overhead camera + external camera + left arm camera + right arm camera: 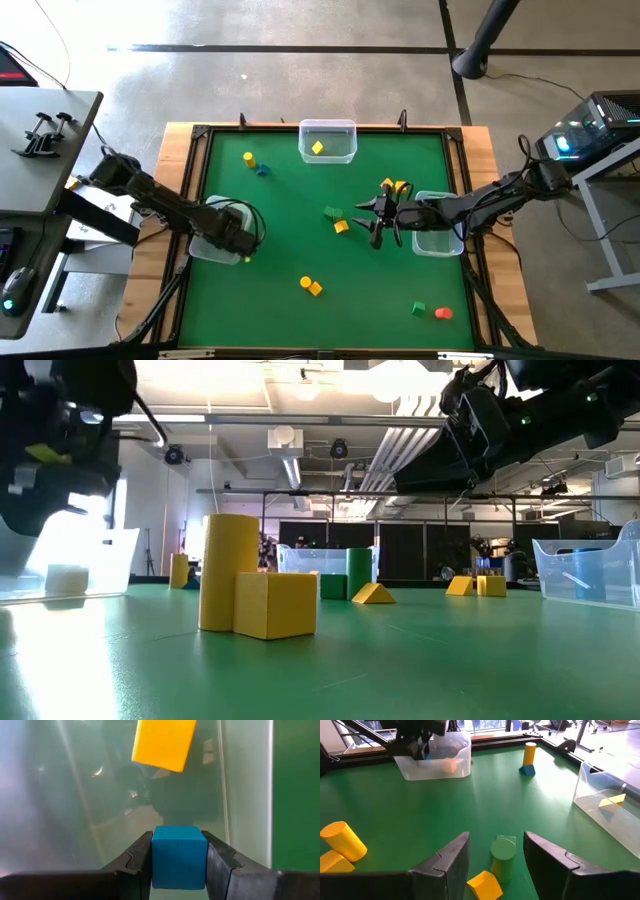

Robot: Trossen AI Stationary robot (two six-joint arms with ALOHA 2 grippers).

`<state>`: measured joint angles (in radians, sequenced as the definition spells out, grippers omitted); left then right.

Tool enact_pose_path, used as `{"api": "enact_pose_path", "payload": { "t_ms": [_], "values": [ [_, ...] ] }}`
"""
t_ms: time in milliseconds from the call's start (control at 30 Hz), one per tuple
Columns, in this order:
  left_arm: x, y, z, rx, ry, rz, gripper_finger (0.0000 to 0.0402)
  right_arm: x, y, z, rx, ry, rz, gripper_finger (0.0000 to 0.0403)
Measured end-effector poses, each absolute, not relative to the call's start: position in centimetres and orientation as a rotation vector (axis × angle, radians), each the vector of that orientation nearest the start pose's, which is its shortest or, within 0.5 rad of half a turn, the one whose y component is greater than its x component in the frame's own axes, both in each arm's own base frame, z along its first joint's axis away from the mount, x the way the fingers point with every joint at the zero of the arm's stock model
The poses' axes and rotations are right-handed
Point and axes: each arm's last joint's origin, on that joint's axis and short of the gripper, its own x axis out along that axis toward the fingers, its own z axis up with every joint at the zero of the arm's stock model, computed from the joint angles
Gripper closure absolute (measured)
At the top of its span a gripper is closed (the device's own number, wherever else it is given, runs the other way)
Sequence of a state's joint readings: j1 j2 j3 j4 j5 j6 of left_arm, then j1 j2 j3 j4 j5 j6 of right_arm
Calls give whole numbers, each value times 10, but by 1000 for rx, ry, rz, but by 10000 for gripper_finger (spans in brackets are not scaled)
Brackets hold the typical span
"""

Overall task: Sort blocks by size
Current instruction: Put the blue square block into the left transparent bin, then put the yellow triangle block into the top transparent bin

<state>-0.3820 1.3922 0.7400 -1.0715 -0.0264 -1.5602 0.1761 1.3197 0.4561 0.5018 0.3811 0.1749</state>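
Blocks lie scattered over the green table. A blue cube is pinched between the left gripper's fingers, held over the clear bin at the left edge of the high view, where a yellow block already lies. At centre right, the right gripper hangs with fingers spread well above the table, pointing toward a green cylinder and a yellow wedge.

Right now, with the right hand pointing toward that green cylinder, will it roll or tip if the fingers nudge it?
The green cylinder stands upright on the mat beyond and below the open right hand, so it probably tips before rolling. Its smooth round side may slip from flat fingers. The yellow wedge close beside it could get bumped.
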Motion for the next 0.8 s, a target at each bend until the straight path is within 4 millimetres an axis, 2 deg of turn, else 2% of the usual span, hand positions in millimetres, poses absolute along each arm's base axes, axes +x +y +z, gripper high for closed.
{"api": "enact_pose_path", "payload": {
  "t_ms": [233, 433, 600, 800],
  "values": [
    [175, -60, 156, -791, 1430, 1026, 288, 247, 26, 179, 61, 327, -255, 224],
    [178, -57, 156, -754, 1437, 953, 238, 247, 25, 179, 89, 319, -264, 224],
    [180, -55, 164, -721, 1405, 831, 189, 247, 26, 179, 96, 323, -232, 224],
    [172, -50, 182, -645, 1307, 750, 173, 247, 24, 179, 86, 325, -236, 224]
  ]
}}
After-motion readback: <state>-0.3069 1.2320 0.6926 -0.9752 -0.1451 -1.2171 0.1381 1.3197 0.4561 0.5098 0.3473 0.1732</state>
